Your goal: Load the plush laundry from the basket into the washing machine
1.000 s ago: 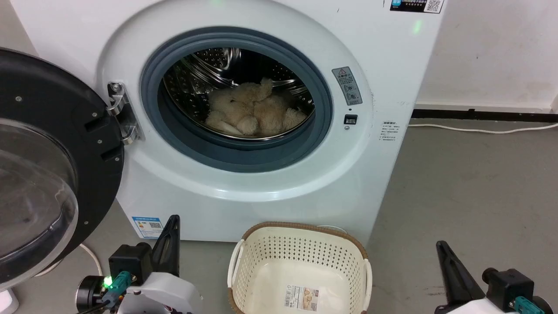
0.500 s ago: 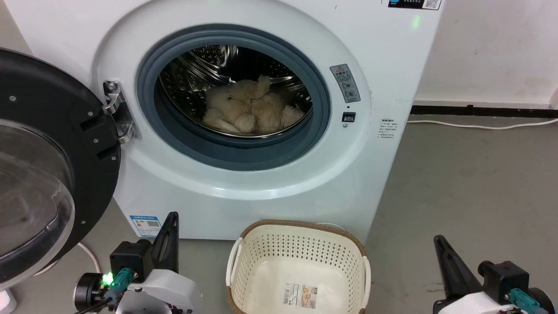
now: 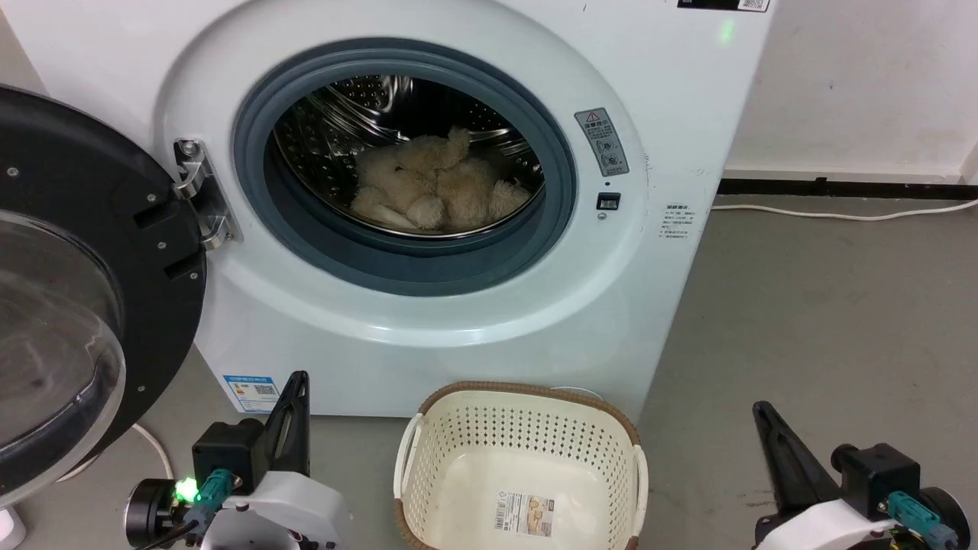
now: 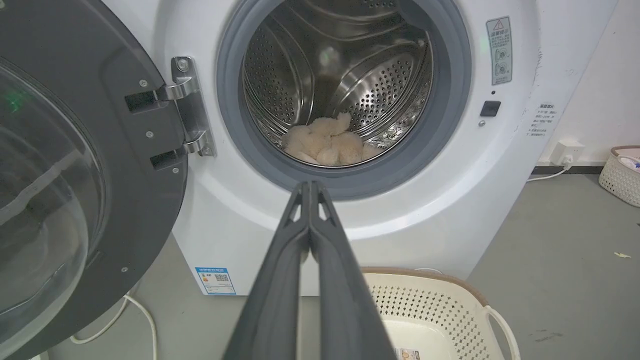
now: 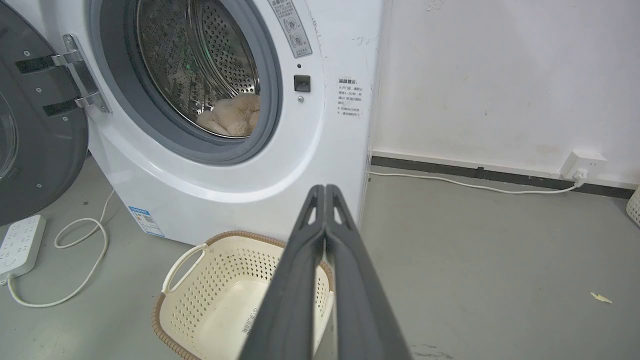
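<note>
The door [image 3: 92, 252] stands open at left. The left pincer [image 4: 310, 186] is pressed closed, holding nothing. The plush [image 3: 439, 191] lies in the washer's [image 3: 458, 321] drum, the basket [image 3: 527, 428] on the floor just before it. The right pincer [image 5: 325, 188] is likewise closed, holding nothing.

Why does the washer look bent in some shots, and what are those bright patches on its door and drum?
Head view: even light; pale reflections on the door glass, a green glint on the washing machine. Left wrist view: the wide lens bows the machine's edges; the steel drum glints. Right wrist view: the machine leans; the right gripper looms large.
</note>
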Tool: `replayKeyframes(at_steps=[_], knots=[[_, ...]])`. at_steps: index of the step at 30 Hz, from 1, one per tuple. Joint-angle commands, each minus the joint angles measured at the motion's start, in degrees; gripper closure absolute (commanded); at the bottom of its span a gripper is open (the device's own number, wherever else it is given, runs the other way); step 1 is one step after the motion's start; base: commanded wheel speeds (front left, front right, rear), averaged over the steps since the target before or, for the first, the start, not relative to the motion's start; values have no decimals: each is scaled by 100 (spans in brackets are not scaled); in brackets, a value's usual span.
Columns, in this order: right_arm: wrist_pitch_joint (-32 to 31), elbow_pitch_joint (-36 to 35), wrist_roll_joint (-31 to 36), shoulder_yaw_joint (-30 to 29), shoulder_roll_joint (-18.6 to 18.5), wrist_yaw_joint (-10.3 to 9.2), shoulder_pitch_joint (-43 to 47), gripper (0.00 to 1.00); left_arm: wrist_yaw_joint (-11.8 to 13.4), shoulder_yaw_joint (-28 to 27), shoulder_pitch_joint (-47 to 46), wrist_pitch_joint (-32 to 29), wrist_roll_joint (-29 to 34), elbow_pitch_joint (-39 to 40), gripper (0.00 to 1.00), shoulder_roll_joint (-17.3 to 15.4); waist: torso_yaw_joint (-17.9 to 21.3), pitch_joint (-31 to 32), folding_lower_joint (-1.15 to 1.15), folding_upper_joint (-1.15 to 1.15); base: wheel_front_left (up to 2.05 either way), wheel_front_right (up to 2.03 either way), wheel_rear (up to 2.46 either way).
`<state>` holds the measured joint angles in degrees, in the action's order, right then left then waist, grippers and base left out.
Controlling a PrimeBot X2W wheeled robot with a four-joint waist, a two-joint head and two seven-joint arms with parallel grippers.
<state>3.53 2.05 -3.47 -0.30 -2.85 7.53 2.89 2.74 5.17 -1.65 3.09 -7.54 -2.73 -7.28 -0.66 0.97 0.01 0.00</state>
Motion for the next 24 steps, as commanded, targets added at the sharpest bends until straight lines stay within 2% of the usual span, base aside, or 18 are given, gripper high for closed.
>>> replayKeyframes(at_steps=[1,24], knots=[[-31,-45,68,8,-2,-3,-98,100,-46,-51,87,-23,89,53,100,55,3,-4,-1,0,0,0,0],[-325,-191,322,28,-2,-4,-273,100,-254,-476,158,-284,696,254,100,407,61,-89,-1,0,0,0,0]])
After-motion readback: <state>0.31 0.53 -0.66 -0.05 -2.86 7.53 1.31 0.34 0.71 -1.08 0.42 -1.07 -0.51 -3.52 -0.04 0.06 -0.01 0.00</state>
